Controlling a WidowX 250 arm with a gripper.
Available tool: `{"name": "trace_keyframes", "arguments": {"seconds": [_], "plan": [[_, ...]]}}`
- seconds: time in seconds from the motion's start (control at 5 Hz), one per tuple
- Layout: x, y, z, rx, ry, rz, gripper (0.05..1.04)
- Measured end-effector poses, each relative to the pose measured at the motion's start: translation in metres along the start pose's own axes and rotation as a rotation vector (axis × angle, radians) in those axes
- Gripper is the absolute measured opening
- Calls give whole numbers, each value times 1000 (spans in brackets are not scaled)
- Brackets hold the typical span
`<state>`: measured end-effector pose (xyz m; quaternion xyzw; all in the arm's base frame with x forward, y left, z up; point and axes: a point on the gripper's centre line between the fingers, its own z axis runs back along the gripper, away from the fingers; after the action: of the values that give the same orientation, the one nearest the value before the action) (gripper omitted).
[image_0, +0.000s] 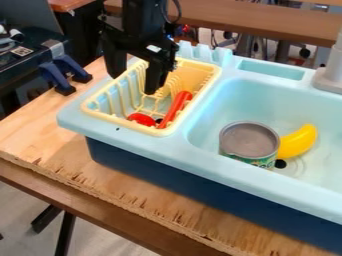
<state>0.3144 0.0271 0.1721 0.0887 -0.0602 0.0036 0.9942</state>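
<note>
The black gripper (133, 83) hangs over the left part of the yellow dish rack (205, 84), its two fingers spread apart with nothing between them. In the rack, to the right of and below the gripper, a red stick-shaped object (175, 108) lies at a slant. Beside its lower end is a small rounded red piece (141, 119); I cannot tell whether the two are joined. A metal can (250, 141) with a green label stands in the light blue sink basin (237, 95), and a yellow banana (297, 142) lies at its right.
The grey faucet base (328, 80) rises at the sink's back right edge. Blue-handled clamps (63, 72) are at the table's back left edge. Bare wooden tabletop (40, 132) runs along the left and front of the sink unit.
</note>
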Motion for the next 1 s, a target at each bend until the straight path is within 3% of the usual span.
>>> {"name": "trace_keyframes", "arguments": {"seconds": [0.2, 0.6, 0.8, 1.0], "plan": [[4, 5, -9, -10, -17, -4, 1007], [14, 4, -33, -100, -69, 14, 1007], [13, -7, -45, -140, -19, -9, 1007], [9, -14, -43, -145, 4, -25, 1007]]}}
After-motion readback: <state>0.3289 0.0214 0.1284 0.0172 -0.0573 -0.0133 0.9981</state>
